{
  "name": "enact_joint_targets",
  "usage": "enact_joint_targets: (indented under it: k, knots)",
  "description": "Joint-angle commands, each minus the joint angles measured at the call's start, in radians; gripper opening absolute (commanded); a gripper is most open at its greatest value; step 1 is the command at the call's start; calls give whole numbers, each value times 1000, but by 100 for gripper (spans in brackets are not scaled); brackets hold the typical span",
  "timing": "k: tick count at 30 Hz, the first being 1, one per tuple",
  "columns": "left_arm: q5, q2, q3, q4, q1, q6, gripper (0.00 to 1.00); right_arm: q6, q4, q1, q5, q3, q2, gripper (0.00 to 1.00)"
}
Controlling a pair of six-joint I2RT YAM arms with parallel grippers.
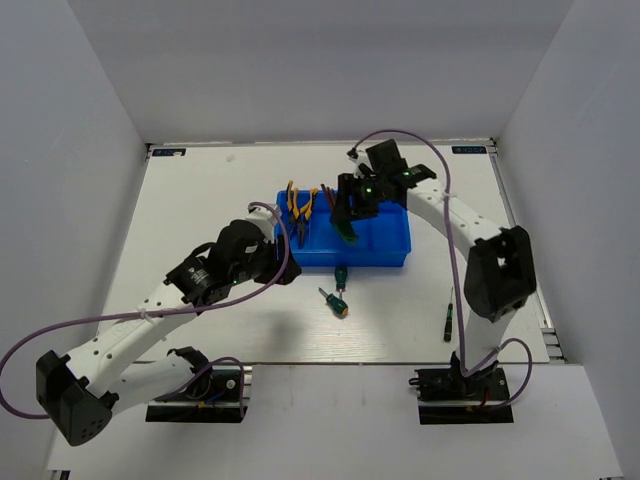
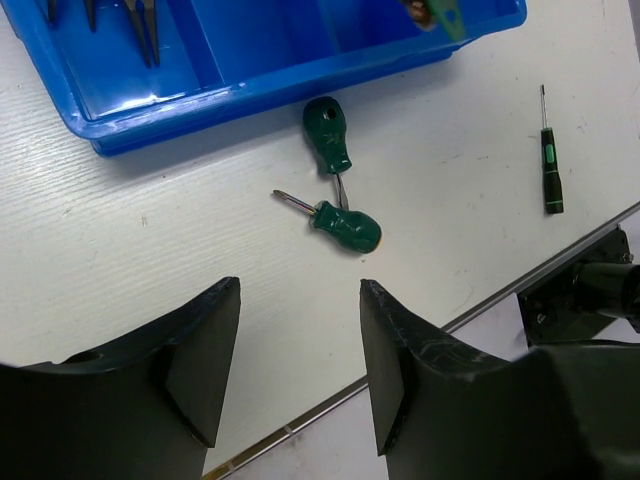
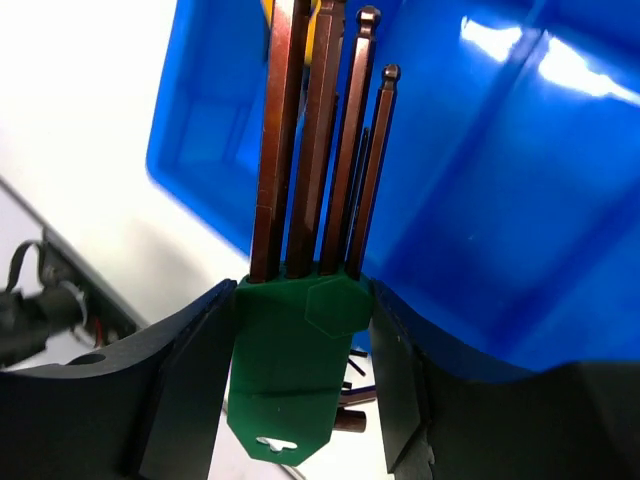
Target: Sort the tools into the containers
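One hex-key set [image 3: 295, 370], green holder pinched between the fingers of the right gripper [image 3: 300, 300], keys pointing out over the tray [image 3: 480, 200] near its middle; compartment unclear. Two pliers [image 1: 300, 205] in the tray's left-end compartment. Two stubby screwdrivers [image 2: 328, 135] on the table [image 1: 200, 200] just beside the tray's near wall, touching each other. One thin screwdriver [image 2: 550, 170] well apart, right of them. Left gripper [image 2: 300, 300] spread, empty, above the table near the stubby pair.
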Motion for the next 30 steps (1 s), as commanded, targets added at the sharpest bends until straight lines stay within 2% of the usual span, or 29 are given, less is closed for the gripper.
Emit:
enact_joint_targets:
  k: [1,4,9,15,16,18,19,20,22,26,27,28,30]
  knots:
    - [-30,-25,32,-14,-4,-19,62,50,117,42,28,139,58,0]
    - [-30,-25,32,-14,-4,-19,62,58,137,62,93,223,122,0]
    - [-30,-25,32,-14,-4,-19,62,62,206,82,171,231,193,0]
    - [-30,-25,22,-14,-4,-29,62,66,200,102,209,242,245,0]
    - [-30,-25,22,-14,-4,-29,62,69,203,105,208,236,243,10]
    - [-39,-34,22,-14,-4,-29,62,66,222,104,208,201,234,22]
    - [-39,-34,22,-14,-4,-29,62,66,225,105,206,195,228,33]
    - [-39,-34,22,-14,-4,-29,62,67,225,107,206,187,230,37]
    - [-39,-34,22,-14,-4,-29,62,63,231,104,199,178,228,44]
    - [-39,-34,22,-14,-4,-29,62,64,217,104,197,172,213,64]
    - [-39,-34,22,-14,-14,-29,62,66,215,107,196,170,210,64]
    - [-39,-34,13,-14,-14,-29,62,69,226,104,196,152,198,70]
    - [-30,-34,13,-14,-14,-29,62,66,228,104,202,144,191,70]
